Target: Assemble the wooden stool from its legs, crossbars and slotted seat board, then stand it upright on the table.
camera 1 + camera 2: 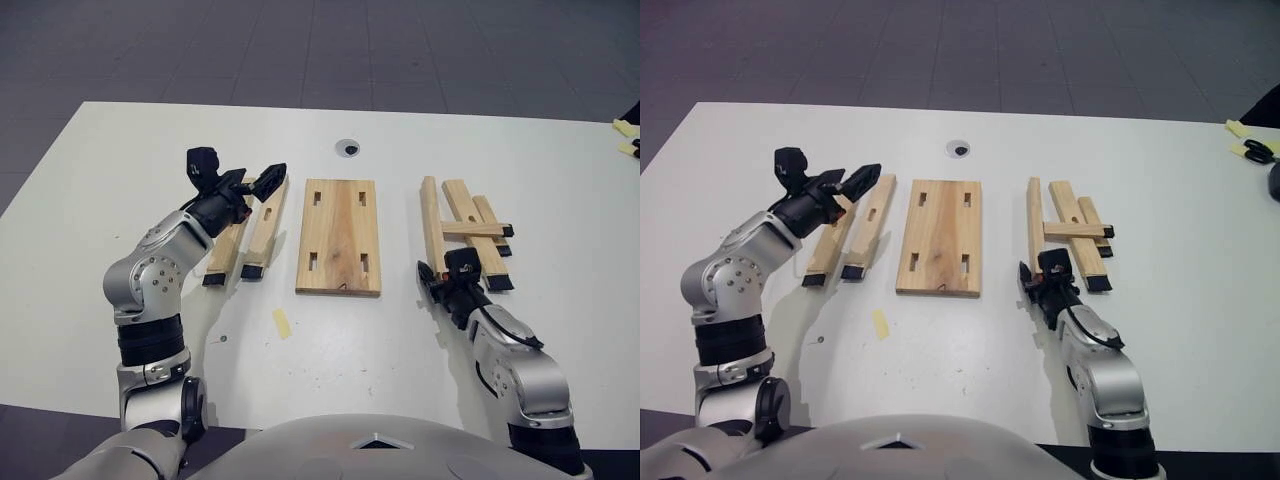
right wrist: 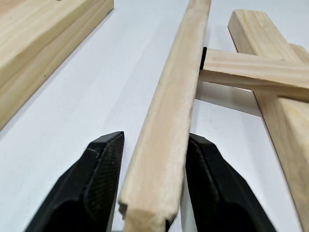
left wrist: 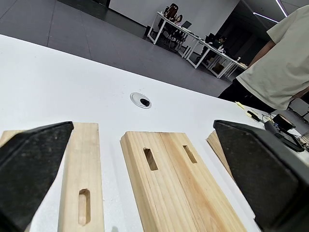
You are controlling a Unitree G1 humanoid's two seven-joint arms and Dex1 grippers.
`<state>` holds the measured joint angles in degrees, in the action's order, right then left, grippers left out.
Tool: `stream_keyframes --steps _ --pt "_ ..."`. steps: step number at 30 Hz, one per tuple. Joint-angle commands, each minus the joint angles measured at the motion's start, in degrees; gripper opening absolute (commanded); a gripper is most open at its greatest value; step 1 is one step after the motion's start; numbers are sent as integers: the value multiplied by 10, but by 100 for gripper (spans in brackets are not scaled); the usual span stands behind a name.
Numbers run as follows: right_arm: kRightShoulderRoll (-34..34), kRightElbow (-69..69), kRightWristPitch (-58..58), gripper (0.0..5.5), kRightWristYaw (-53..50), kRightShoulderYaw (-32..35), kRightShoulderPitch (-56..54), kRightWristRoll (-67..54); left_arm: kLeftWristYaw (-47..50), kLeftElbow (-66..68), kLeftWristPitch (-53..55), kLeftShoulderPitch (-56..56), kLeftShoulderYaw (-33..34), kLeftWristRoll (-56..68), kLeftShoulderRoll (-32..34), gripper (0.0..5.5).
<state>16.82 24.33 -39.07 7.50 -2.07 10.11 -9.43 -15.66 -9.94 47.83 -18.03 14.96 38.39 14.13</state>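
The slotted seat board lies flat mid-table. Left of it lie two wooden legs side by side, black caps toward me. My left gripper hovers open above their far ends; in the left wrist view its fingers frame a slotted leg and the seat board. To the right lie a thin bar, a wider leg and a crossbar resting across that leg, its end at the thin bar's side. My right gripper is open, straddling the thin bar's near end, with a small gap on one side.
A round cable hole sits behind the seat board. A yellow tape scrap lies near the front. Yellow notes and scissors sit at the far right edge. The white table has free room at front and left.
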Motion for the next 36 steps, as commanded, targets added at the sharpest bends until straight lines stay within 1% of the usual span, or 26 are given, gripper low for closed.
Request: stream_keyframes --steps 1,4,10,13,16,18,21,24,29,36 --pt "2 -33 40 150 4 -5 -33 24 2 3 -9 -19 8 4 2 540" --pt "-6 -51 72 104 3 -14 -47 39 0 9 -11 -24 9 2 5 540" --pt "-8 -81 168 103 -1 -26 -76 85 -1 23 -6 -50 16 9 10 540" --pt "-2 -92 220 103 -5 -27 -91 113 5 26 9 -72 32 30 7 540" --pt "9 -117 297 103 -13 -39 -128 157 21 37 44 -125 53 77 1 540" --pt "10 -142 353 103 -21 -53 -163 190 45 61 79 -181 85 132 -1 540" --pt "23 -172 435 103 -40 -70 -193 247 111 118 139 -261 146 244 -10 540" --pt "34 -186 491 103 -66 -74 -201 297 152 159 172 -307 159 295 -6 540" --pt "30 -165 520 103 -97 -64 -175 338 192 182 203 -314 151 340 -17 540" --pt "24 -123 520 103 -125 -50 -127 374 205 216 239 -321 143 393 -18 540"
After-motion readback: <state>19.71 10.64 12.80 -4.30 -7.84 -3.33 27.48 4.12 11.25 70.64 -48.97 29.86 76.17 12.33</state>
